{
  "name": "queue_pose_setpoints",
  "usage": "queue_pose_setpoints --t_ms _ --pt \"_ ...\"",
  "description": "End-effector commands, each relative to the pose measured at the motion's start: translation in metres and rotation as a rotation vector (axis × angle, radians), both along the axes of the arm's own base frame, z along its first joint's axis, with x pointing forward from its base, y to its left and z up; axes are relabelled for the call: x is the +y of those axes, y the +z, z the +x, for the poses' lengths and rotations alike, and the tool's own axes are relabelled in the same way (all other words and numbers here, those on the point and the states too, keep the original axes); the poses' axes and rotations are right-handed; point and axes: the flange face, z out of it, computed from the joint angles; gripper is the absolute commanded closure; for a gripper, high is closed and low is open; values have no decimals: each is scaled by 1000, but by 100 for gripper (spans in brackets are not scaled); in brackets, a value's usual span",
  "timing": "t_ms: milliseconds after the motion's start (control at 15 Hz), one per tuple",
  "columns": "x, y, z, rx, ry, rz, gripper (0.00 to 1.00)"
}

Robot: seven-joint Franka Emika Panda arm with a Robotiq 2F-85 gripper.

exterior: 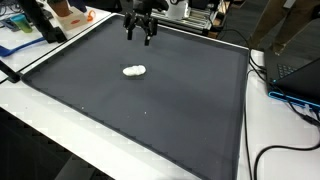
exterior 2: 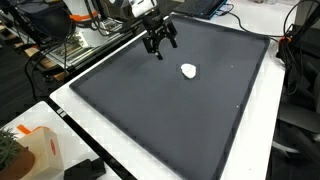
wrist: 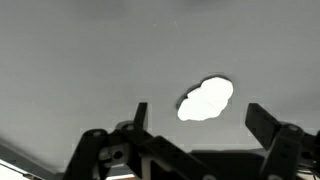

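A small white lumpy object (exterior: 134, 71) lies on the dark grey mat (exterior: 150, 110), seen in both exterior views, object (exterior 2: 188, 70) on mat (exterior 2: 170, 110). My gripper (exterior: 140, 36) hangs open above the far part of the mat, apart from the object; in the other exterior view the gripper (exterior 2: 162, 45) is to the left of it. In the wrist view the white object (wrist: 207, 99) shows on the mat beyond and between my two spread fingers, gripper (wrist: 200, 118). Nothing is between the fingers.
The mat sits on a white table (exterior: 40, 130). Black cables (exterior: 290, 100) and a black laptop lie along one side. Cluttered gear, an orange item (exterior: 70, 10) and a person's legs stand behind the mat. A tan box (exterior 2: 40, 150) sits near a table corner.
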Motion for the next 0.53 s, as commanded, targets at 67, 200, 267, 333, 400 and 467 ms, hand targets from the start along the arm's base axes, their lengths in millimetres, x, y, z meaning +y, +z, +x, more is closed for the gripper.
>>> queue_pose_setpoints --t_ms 67,200,267,333,400,467 --pt "-1 -10 0 -13 -14 0 0" --pt "-2 -15 -1 -19 -17 -3 0" --pt "-1 -17 -1 -19 -20 -1 0" --pt "-2 -20 -2 -20 -20 -3 0" --pt "1 -23 -2 -25 -15 -3 0" --pt "3 -26 -2 -35 -14 -2 0"
